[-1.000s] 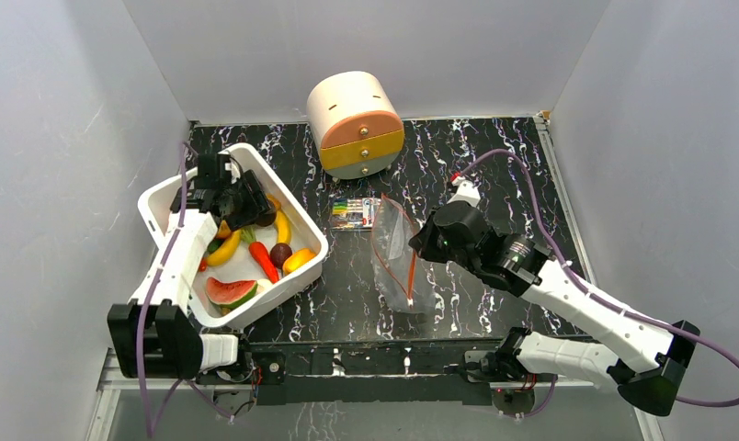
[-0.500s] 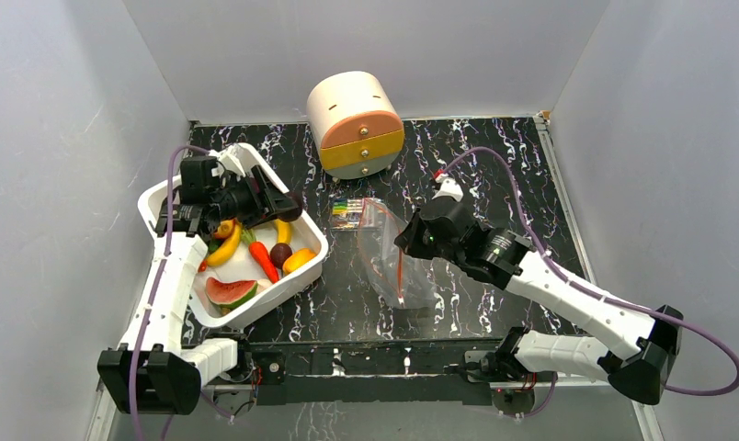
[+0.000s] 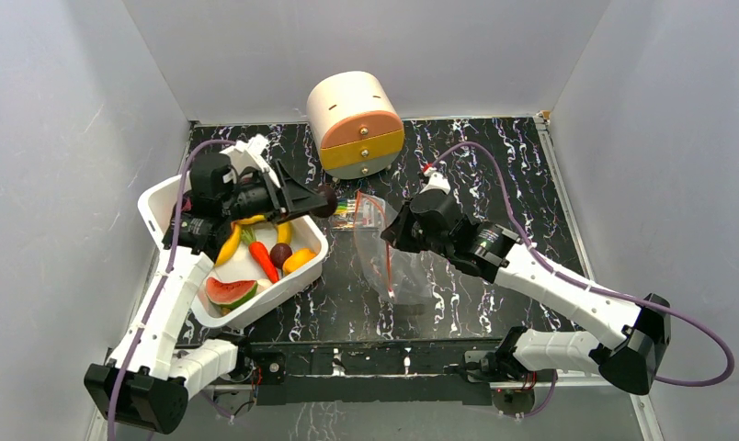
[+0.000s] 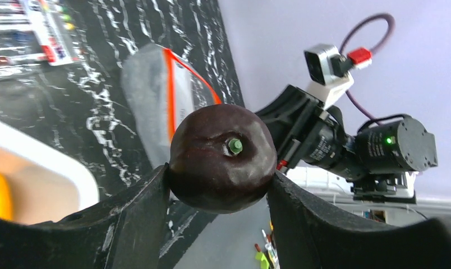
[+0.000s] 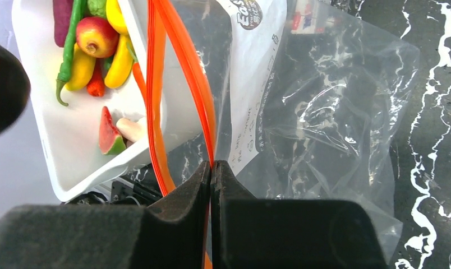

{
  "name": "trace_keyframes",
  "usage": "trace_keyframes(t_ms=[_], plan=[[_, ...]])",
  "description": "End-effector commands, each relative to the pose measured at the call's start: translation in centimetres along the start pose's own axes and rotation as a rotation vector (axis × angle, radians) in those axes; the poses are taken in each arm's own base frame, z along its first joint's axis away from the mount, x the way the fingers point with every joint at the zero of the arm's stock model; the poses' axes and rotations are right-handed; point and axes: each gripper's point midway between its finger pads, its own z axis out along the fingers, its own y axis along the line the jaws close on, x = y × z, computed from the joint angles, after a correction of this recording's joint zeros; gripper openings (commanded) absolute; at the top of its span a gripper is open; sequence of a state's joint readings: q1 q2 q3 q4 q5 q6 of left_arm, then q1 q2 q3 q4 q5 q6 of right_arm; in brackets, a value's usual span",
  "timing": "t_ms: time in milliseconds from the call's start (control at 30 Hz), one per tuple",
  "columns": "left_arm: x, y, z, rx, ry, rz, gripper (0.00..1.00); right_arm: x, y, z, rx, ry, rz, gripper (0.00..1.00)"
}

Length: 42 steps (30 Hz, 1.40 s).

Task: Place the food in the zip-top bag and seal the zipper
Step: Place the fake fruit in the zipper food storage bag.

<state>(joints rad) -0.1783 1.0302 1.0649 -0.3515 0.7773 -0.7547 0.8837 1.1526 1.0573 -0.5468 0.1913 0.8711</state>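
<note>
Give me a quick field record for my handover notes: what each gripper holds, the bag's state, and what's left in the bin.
Left gripper: shut on dark plum, raised between bin and bag
Right gripper: shut on bag's orange zipper strip
Bag: mouth open, looks empty
Bin: holds bananas, carrot, watermelon slice

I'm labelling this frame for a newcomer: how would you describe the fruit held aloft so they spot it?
Start at the white bin on the table's left. Just off its right rim, the left arm's jaws hold a dark round fruit in the air. Its dark twin lies inside the bin.
</note>
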Motion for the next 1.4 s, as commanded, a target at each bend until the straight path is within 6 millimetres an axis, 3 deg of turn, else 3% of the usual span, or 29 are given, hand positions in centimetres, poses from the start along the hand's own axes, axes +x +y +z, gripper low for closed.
trace_keyframes(t_ms=[0,367,633,800,967,1133,1267,1367], plan=[[1.6,-2.9,1.1,0.085,0.052,0.001,0.42,-3.1,3.6,-1.0,-0.112,-0.083,0.038,0.00],[4.3,-3.0,4.4,0.116,0.119,-0.053,0.42,-3.2,4.2,-1.2,-0.143,-0.087,0.053,0.00],[6.7,0.4,6.8,0.001,0.189,-0.065,0.43,-3.4,4.7,-1.5,-0.173,-0.097,0.058,0.00],[6.7,2.6,7.2,-0.098,0.171,-0.049,0.43,-3.3,4.2,-1.7,-0.166,-0.101,0.059,0.00],[6.9,3.5,7.4,-0.154,0.183,-0.044,0.48,-3.0,4.2,-1.6,-0.177,-0.096,0.058,0.00],[7.0,2.7,7.5,-0.139,0.191,-0.034,0.57,-2.6,4.3,-1.4,-0.188,-0.083,0.059,0.00],[7.1,2.1,7.3,-0.127,0.197,-0.028,0.74,-2.4,4.2,-1.3,-0.185,-0.080,0.059,0.00],[7.1,1.7,7.2,-0.112,0.200,-0.027,0.81,-2.3,4.0,-1.1,-0.174,-0.078,0.061,0.00]])
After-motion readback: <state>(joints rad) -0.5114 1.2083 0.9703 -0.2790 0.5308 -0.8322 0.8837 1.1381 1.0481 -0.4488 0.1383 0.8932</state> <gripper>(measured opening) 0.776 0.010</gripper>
